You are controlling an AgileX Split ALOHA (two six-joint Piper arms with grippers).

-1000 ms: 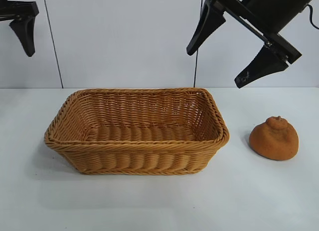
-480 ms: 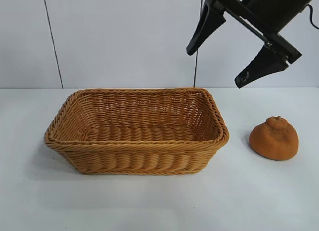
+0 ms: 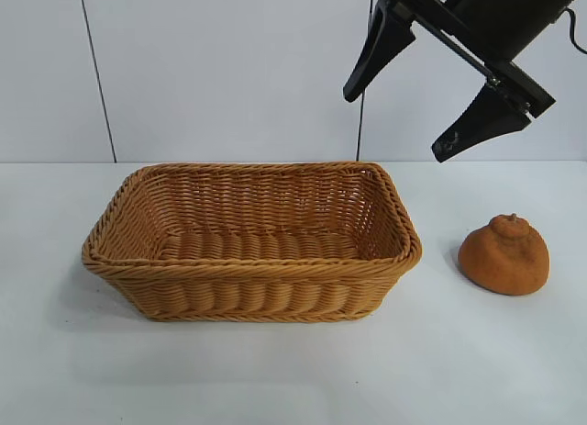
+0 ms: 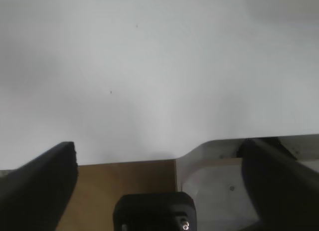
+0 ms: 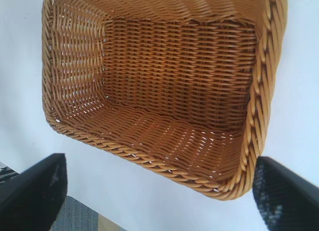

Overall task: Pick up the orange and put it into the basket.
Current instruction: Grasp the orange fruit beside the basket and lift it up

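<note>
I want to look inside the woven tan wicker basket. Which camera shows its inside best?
The right wrist view: it looks down into the woven tan wicker basket, showing its bare floor. The exterior view shows it side-on, floor partly hidden. The left wrist view misses it.

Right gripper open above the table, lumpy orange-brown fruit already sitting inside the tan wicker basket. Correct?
Not quite. The lumpy orange-brown fruit sits on the white table, beside the tan wicker basket and apart from it; the exterior view shows this. The open right gripper does hang above.

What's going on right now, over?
Right gripper open, above table. Left gripper open, off to the side. Orange on table beside empty basket, untouched. Nothing in the way.
</note>
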